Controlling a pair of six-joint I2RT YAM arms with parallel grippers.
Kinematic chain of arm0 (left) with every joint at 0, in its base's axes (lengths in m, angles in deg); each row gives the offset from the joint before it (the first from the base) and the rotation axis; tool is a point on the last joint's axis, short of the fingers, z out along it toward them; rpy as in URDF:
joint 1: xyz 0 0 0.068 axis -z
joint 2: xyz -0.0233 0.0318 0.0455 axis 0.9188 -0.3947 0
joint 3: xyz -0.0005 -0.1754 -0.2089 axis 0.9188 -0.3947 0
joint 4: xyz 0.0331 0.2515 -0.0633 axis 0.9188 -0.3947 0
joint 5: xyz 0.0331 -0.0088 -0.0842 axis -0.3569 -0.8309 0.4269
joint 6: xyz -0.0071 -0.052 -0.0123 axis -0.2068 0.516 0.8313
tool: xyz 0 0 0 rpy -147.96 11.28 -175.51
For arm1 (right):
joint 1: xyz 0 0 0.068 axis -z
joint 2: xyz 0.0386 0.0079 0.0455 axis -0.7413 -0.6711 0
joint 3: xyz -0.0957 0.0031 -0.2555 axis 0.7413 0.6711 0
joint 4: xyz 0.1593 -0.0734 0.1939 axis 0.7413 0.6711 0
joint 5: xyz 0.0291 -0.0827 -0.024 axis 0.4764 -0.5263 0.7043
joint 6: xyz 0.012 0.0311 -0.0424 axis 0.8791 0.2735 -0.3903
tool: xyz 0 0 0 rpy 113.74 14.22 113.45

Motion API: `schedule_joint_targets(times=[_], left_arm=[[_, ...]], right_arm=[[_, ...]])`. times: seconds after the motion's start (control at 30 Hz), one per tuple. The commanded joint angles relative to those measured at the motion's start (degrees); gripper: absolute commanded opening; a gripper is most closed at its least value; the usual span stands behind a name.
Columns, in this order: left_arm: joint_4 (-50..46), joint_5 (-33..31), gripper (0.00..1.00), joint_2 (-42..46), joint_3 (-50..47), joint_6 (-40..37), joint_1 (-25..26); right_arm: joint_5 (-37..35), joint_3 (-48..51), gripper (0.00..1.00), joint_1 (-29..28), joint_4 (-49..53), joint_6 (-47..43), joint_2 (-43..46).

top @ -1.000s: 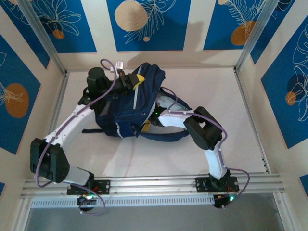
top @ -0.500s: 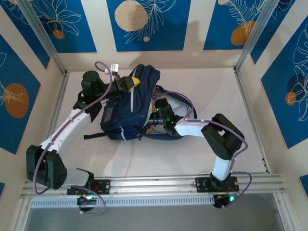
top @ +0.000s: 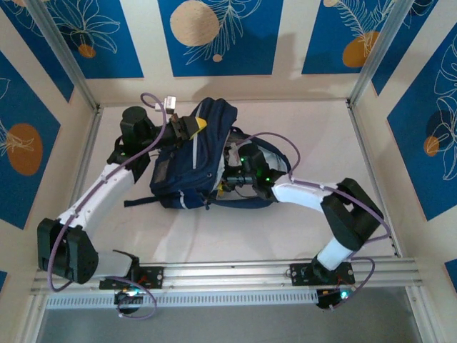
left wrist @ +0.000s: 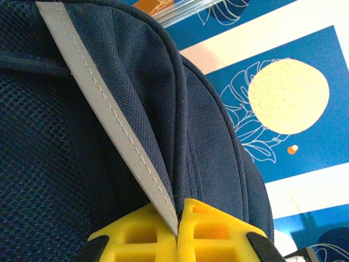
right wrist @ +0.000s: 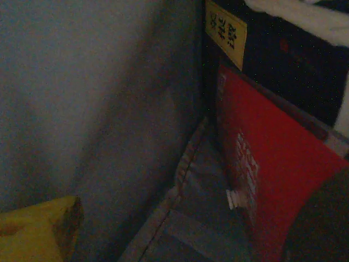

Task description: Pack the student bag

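Note:
The student bag [top: 187, 166], navy with a grey reflective stripe [left wrist: 112, 117], lies in the middle of the table. My left gripper [top: 193, 126] is shut on the bag's top edge, and its yellow fingers [left wrist: 218, 232] pinch the stripe and fabric between them. The right gripper [top: 230, 176] reaches into the bag's mouth from the right. Inside, it is dim: a red flat packet [right wrist: 267, 169] leans against a dark book with a yellow label [right wrist: 226, 30]. My right gripper [right wrist: 180, 243] is open, one yellow finger [right wrist: 38, 229] at the lower left, nothing between the jaws.
The bag's dark straps [top: 139, 201] trail left onto the white table [top: 321, 136]. Cream walls with blue panels and metal posts [top: 368, 57] close in the workspace. A rail [top: 228, 273] runs along the near edge.
The right arm's elbow has swung out to the right and its gripper has drawn back toward the bag's mouth, jaws widening. The left gripper has kept its hold, shifting the bag's top slightly left.

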Motion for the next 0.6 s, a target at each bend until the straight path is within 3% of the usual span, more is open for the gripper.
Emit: schedule_joint_targets(times=[0.0, 0.2, 0.33, 0.4, 0.57], left_arm=[[6.16, 0.51, 0.00, 3.91, 2.72, -3.06, -1.03], [7.05, 0.60, 0.00, 3.58, 2.50, -2.22, -1.00], [6.11, 0.60, 0.00, 3.72, 2.71, -2.65, -1.03], [5.26, 0.38, 0.00, 3.90, 2.71, -3.18, -1.04], [6.18, 0.36, 0.00, 3.57, 2.08, -2.37, -1.03]], right_arm=[[-1.58, 1.77, 0.90, 0.92, 8.52, -5.63, 3.89], [-0.07, 3.91, 0.90, 2.95, 8.83, -4.71, 4.98], [-0.04, 4.81, 0.83, 3.84, 8.62, -4.59, 6.09], [-0.87, 5.14, 0.75, 4.41, 10.08, -5.22, 7.22], [-1.56, 6.59, 0.45, 4.92, 9.24, -5.05, 7.80]])
